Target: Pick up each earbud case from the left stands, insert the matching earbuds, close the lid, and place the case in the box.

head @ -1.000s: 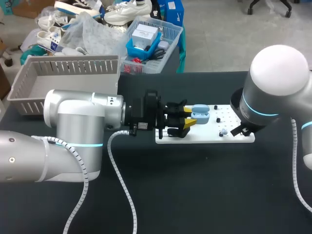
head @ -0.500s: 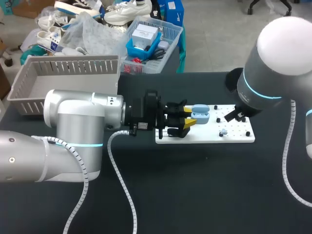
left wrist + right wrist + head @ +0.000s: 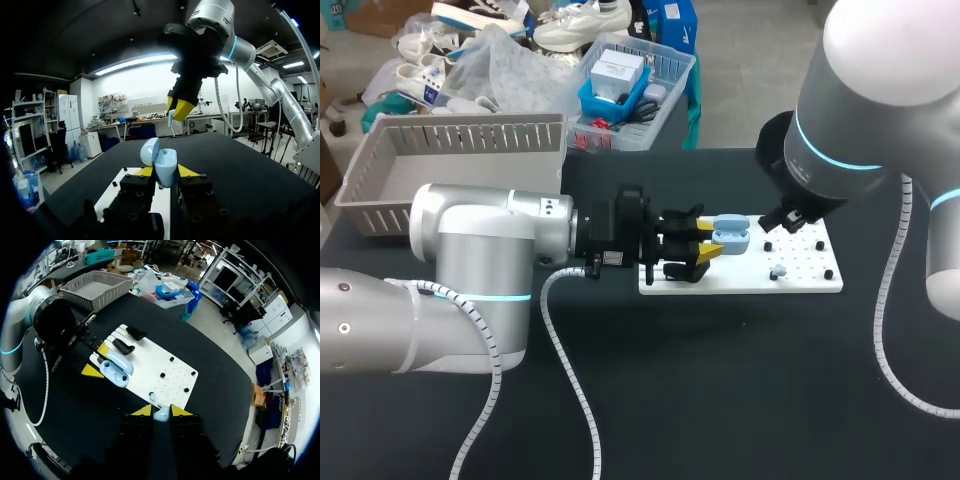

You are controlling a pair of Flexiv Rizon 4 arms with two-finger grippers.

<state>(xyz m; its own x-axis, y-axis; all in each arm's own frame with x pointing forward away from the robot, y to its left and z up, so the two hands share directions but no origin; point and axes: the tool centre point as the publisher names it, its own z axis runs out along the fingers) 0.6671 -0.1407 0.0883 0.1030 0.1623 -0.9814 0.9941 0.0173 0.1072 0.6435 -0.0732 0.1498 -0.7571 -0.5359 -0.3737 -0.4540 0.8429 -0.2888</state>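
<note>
A light blue earbud case (image 3: 731,236) with its lid up is held over the white stand board (image 3: 810,278). My left gripper (image 3: 710,242) is shut on it from both sides. In the left wrist view the case (image 3: 162,162) sits between the yellow tips of the left gripper (image 3: 164,172). My right gripper (image 3: 161,411) is shut on a small light blue earbud (image 3: 161,415), high above the board (image 3: 170,360). It hangs beyond the case, as the right gripper (image 3: 179,107) shows there. A second earbud (image 3: 778,271) rests on the board.
A grey slatted basket (image 3: 450,165) stands at the back left of the table. Two black stands (image 3: 129,339) rise from the board's end nearest the left arm. Small black pegs (image 3: 818,244) dot the board's other end.
My right arm has lifted off the board's right end and swung left and back, toward the held case. The left arm and case have stayed put.
</note>
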